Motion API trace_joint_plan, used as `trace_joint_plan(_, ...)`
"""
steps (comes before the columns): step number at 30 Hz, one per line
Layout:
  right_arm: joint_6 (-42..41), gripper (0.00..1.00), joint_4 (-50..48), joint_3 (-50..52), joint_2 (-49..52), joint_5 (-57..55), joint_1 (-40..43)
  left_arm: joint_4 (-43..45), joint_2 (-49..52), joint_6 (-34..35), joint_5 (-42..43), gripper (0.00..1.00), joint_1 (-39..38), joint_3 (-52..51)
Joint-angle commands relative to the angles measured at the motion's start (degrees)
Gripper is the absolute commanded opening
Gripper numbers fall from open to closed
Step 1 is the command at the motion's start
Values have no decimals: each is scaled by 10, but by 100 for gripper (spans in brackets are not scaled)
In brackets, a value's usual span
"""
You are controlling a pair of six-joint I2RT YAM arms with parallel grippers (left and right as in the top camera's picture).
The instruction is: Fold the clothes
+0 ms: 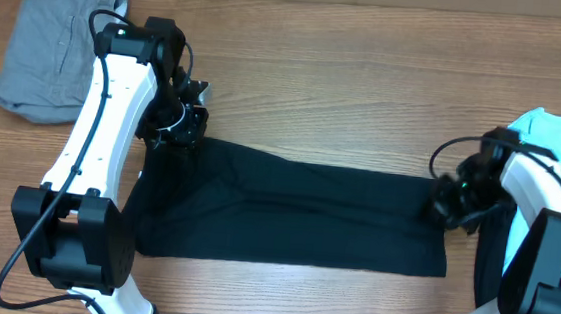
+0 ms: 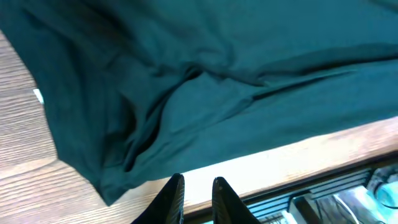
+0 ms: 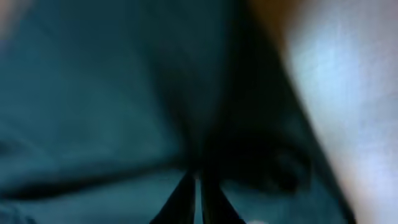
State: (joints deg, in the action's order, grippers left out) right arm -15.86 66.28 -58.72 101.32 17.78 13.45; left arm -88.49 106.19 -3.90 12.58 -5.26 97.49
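Observation:
A black T-shirt (image 1: 286, 213), one of the clothes, lies folded into a long band across the table. My left gripper (image 1: 185, 121) is at its far left corner. In the left wrist view the left gripper (image 2: 198, 179) shows a narrow gap with nothing in it, just short of the shirt's hem (image 2: 124, 180); a small white label (image 2: 38, 95) peeks out at the left. My right gripper (image 1: 444, 208) is at the shirt's right end. The right wrist view is blurred: the right gripper (image 3: 198, 174) is shut over dark fabric (image 3: 93, 93), and I cannot tell whether cloth is pinched.
A crumpled grey garment (image 1: 53, 49) lies at the back left corner. A light blue garment (image 1: 553, 133) sits at the right edge beside the right arm. The wooden table (image 1: 347, 82) shows behind the shirt; its front edge (image 2: 298, 155) is well away from the left fingers.

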Motion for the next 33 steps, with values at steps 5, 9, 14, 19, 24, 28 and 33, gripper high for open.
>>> trace_joint_plan(5,24,4,74,5,-48,3,0,1,-13,0,25,21,-5,8)
trace_joint_plan(9,22,4,51,-1,-106,5,1,1,-13,1,25,23,-5,8)
trace_joint_plan(14,-2,22,-53,-2,-137,3,1,12,-13,1,28,27,-5,8)
trace_joint_plan(19,-45,14,-134,12,-105,-10,1,30,-13,1,80,25,-17,8)
trace_joint_plan(24,-54,6,-132,31,-73,-13,1,43,-13,1,83,24,-42,8)
trace_joint_plan(28,-54,4,-89,43,-71,-19,0,47,-13,-4,81,23,-56,8)
trace_joint_plan(33,-36,4,7,43,-91,-42,1,47,-13,-8,73,23,-60,8)
